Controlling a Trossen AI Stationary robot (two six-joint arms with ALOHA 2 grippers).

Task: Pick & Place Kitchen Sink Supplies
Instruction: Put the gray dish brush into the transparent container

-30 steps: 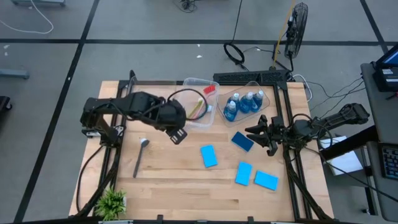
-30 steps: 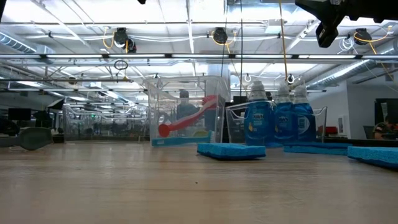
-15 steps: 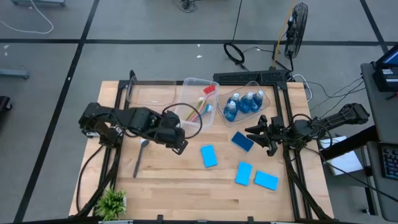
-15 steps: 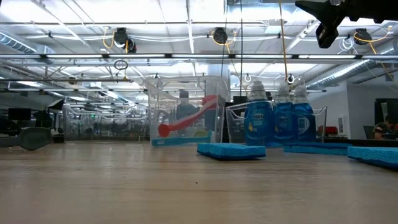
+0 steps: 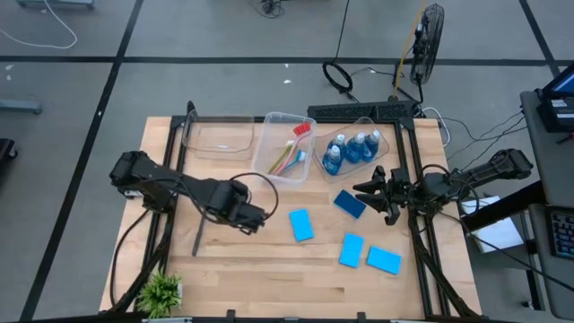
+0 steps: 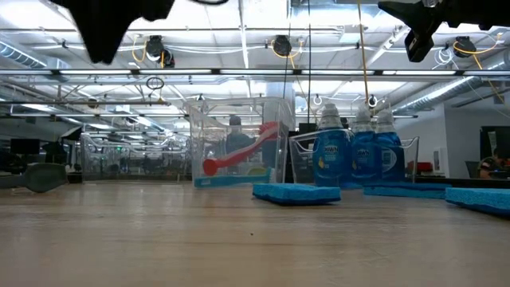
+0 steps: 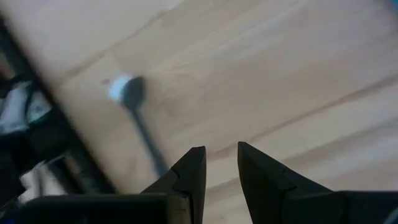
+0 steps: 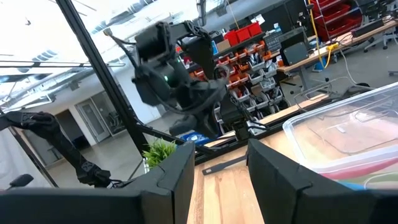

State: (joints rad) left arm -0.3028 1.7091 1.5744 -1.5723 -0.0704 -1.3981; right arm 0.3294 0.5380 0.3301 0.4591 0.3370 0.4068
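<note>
Left gripper [image 5: 255,218] over the bare wood near the table's middle, fingers [image 7: 186,177] parted by a narrow gap and holding nothing. Grey spoon [image 5: 199,235] flat on the boards just beside it, toward the left edge, partly hidden under the arm; seen from the left wrist as a blurred pale head on a dark handle [image 7: 134,106]. Right gripper [image 5: 369,193] hung above the right side, jaws apart, empty, close by one blue sponge [image 5: 350,204]. Three more sponges [image 5: 300,225] [image 5: 352,250] [image 5: 384,260] spread flat across the front right. Red, yellow and blue brushes [image 5: 291,152] together inside a clear bin [image 5: 269,121] at the back. Bottles of blue liquid [image 5: 352,149] upright in the neighbouring bin [image 5: 381,154]; three countable in the low view [image 6: 356,158].
</note>
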